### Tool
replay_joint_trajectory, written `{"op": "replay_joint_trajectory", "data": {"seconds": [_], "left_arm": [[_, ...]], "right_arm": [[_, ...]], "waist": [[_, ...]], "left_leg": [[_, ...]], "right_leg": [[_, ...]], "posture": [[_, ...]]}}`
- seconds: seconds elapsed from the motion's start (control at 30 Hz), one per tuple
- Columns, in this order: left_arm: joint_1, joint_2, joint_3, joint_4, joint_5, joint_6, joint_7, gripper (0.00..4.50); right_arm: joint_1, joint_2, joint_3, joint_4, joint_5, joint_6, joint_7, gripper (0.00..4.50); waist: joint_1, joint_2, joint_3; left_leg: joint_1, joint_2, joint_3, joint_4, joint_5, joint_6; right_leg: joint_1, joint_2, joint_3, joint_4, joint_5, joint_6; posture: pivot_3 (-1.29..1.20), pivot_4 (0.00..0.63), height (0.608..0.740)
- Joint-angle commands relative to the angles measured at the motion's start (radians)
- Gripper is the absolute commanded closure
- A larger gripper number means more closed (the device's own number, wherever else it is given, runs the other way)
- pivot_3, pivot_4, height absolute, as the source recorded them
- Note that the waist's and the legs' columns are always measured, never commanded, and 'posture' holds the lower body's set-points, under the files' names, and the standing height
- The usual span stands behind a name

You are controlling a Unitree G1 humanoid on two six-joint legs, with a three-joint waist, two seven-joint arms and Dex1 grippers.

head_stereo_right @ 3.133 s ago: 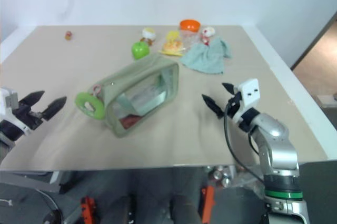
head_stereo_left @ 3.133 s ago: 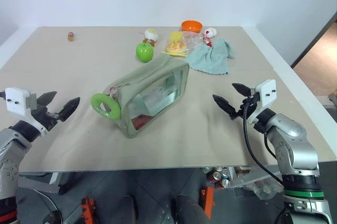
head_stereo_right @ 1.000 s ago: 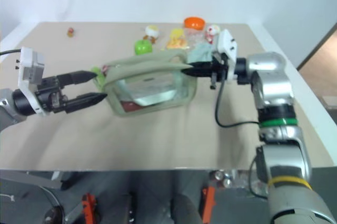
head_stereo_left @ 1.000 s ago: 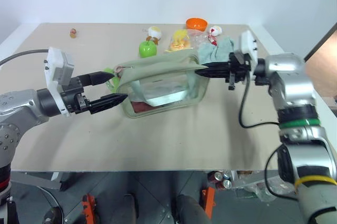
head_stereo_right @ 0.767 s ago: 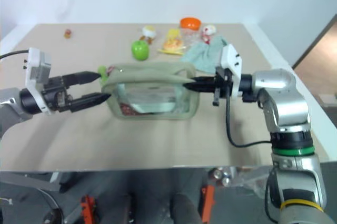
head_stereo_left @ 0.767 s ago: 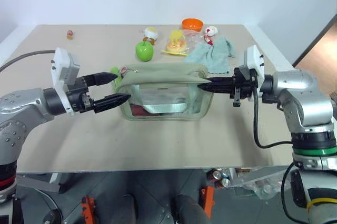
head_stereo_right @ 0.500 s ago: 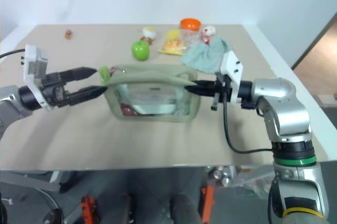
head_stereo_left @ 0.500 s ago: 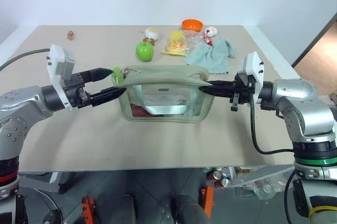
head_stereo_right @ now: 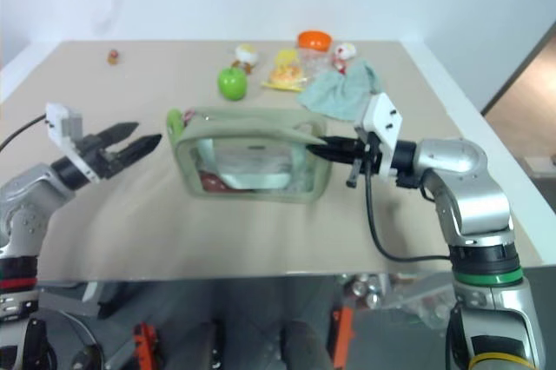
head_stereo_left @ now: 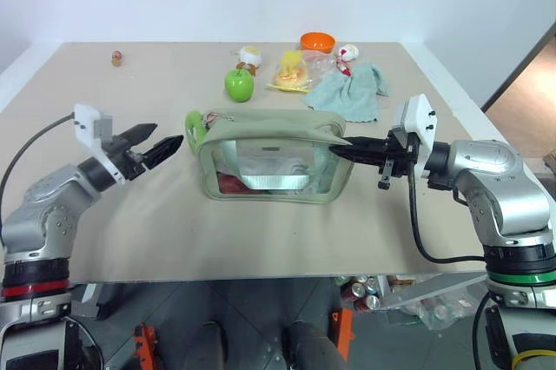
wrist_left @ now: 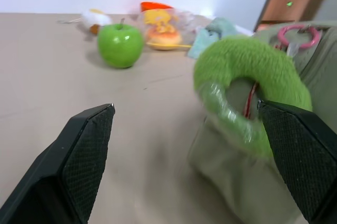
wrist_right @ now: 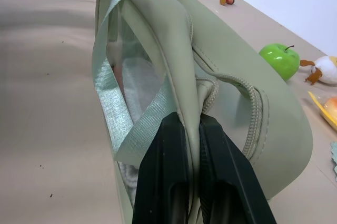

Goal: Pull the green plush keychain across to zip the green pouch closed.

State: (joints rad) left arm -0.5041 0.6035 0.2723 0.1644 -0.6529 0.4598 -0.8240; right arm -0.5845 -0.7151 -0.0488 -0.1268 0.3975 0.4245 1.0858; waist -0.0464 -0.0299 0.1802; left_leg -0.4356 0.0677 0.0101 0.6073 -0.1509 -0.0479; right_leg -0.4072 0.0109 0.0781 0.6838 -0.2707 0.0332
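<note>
I count one green pouch [head_stereo_left: 274, 157] mid-counter, long axis left-right, with one green plush keychain [head_stereo_left: 194, 126] at its left end. My right hand [head_stereo_left: 337, 150] is clamped on its right end; left hand [head_stereo_left: 165, 143], fingers apart, sits near the keychain.

A: Pouch [head_stereo_left: 274, 155] mid-table [head_stereo_left: 130, 240], keychain [head_stereo_left: 195, 127] at its 9 o'clock end, left gripper [head_stereo_left: 158, 146] beyond, apart?

B: Yes. Right gripper [head_stereo_left: 339, 151] at 3 o'clock, pinching fabric. Apple [head_stereo_left: 238, 84], cloth [head_stereo_left: 352, 95], bowl [head_stereo_left: 316, 41] at 12.
</note>
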Motion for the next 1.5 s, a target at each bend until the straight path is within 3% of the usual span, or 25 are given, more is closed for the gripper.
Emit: {"op": "replay_joint_trajectory", "data": {"seconds": [0.03, 0.2, 0.33, 0.63, 0.67, 1.07, 1.3, 1.5], "left_arm": [[-0.05, -0.018, -0.004, 0.06, 0.006, -0.023, -0.041, 0.0], [-0.101, -0.046, -0.006, 0.144, 0.001, -0.002, -0.079, 0.0], [-0.123, -0.071, -0.009, 0.196, 0.014, -0.022, -0.097, 1.12], [-0.161, -0.097, -0.003, 0.209, 0.021, -0.047, -0.107, 4.29], [-0.164, -0.099, -0.001, 0.204, 0.02, -0.05, -0.106, 4.47], [-0.274, -0.095, -0.03, -0.027, -0.005, -0.024, -0.095, 4.47], [-0.403, -0.153, -0.181, -0.107, 0.039, -0.014, -0.127, 4.47], [-0.448, -0.167, -0.306, -0.037, 0.142, -0.035, -0.178, 4.47]], "right_arm": [[-0.003, -0.013, -0.02, -0.05, 0.019, -0.019, -0.003, 4.44], [-0.003, -0.018, -0.019, -0.048, 0.016, -0.024, -0.003, 4.44], [0.002, -0.02, -0.017, -0.047, 0.011, -0.032, -0.003, 4.5], [0.005, -0.032, -0.012, -0.029, 0.002, -0.055, 0.006, 4.5], [0.004, -0.033, -0.011, -0.028, 0.001, -0.057, 0.006, 4.5], [-0.005, -0.047, -0.005, 0.004, -0.01, -0.079, 0.024, 4.5], [-0.004, -0.045, 0.0, 0.016, -0.016, -0.097, 0.024, 4.5], [-0.003, -0.037, 0.005, 0.018, -0.019, -0.107, 0.016, 4.5]], "waist": [[-0.001, 0.0, 0.0], [-0.001, 0.0, 0.0], [0.0, 0.0, 0.0], [0.0, 0.0, 0.0], [0.0, 0.0, 0.0], [0.002, 0.0, 0.0], [0.002, 0.0, 0.0], [0.0, 0.0, 0.0]], "left_leg": [[0.0, 0.0, 0.0, 0.0, 0.0, 0.0], [0.0, 0.0, 0.0, 0.0, 0.0, 0.0], [-0.001, 0.0, 0.0, 0.0, 0.0, 0.0], [-0.001, 0.0, -0.001, 0.0, 0.0, 0.0], [-0.001, 0.0, -0.001, 0.0, 0.0, 0.0], [-0.002, -0.001, -0.003, 0.001, 0.0, 0.0], [-0.001, -0.001, -0.004, 0.001, 0.0, 0.0], [-0.001, -0.001, -0.004, 0.002, 0.0, 0.0]], "right_leg": [[0.0, 0.0, 0.0, 0.0, 0.0, 0.0], [0.0, 0.0, 0.0, 0.0, 0.0, 0.0], [0.0, 0.0, 0.0, 0.0, 0.0, 0.0], [0.0, 0.0, -0.001, 0.0, 0.0, 0.0], [0.0, 0.0, -0.001, 0.0, 0.0, 0.0], [0.001, 0.0, -0.002, 0.0, 0.0, 0.0], [0.001, 0.0, -0.002, 0.0, 0.0, 0.001], [0.001, 0.0, -0.002, 0.0, 0.0, 0.001]], "posture": [[0.0, 0.15, 0.74], [0.0, 0.15, 0.74], [0.0, 0.15, 0.74], [0.0, 0.15, 0.74], [0.0, 0.15, 0.74], [0.0, 0.15, 0.74], [0.0, 0.15, 0.74], [0.0, 0.15, 0.74]]}}
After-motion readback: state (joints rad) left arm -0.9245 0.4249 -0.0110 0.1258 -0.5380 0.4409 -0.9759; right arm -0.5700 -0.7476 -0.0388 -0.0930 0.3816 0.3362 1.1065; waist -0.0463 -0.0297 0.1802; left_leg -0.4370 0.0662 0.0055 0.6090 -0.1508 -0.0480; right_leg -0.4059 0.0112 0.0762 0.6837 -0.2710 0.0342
